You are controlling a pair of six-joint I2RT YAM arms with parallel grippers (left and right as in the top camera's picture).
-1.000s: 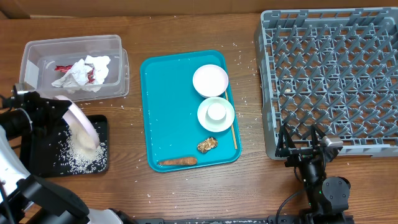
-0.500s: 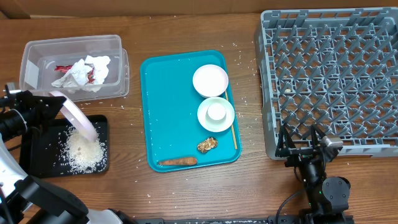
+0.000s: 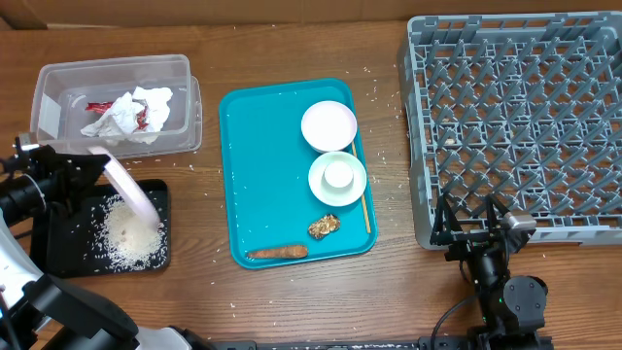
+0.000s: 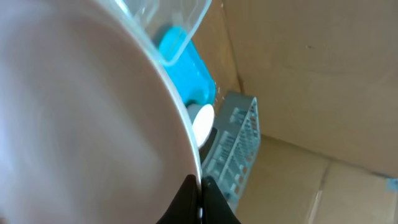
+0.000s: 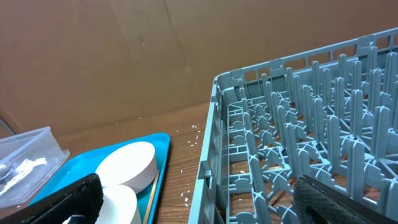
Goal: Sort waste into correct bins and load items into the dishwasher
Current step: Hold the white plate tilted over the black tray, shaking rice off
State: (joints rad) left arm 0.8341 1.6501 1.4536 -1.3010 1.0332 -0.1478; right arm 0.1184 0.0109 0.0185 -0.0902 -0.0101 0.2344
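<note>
— At the far left of the table, what does the overhead view show?

— The left gripper [image 3: 94,167] is clamped on the rim of the large white round plate [image 3: 126,192]. The plate tilts steeply over the shallow black tray [image 3: 58,248], and a pile of white rice [image 3: 131,238] lies in that tray. In the left wrist view, the dark fingertips pinch the plate's edge.

— And behind the tray?

— A clear plastic tub [image 3: 112,64] sits there. It holds a crumpled white napkin [image 3: 126,115] and a small red wrapper [image 3: 99,105].

— What is in the middle?

— A teal serving tray [image 3: 272,165]. On its right half sit an upper bowl [image 3: 328,125] and a lower bowl [image 3: 319,187], both white. A small white cup [image 3: 337,174] stands inside the lower one. A thin wooden stick [image 3: 365,209] lies along the tray's right edge, just beside the lower bowl. Near the front edge are a brown food lump [image 3: 324,227] and an orange-brown sausage-like stick [image 3: 277,253].

— And on the right?

— A large grey dish rack [image 3: 525,126] with upright pegs. The right gripper [image 3: 473,226] sits at the rack's front left corner, jaws spread wide apart and holding nothing.
</note>
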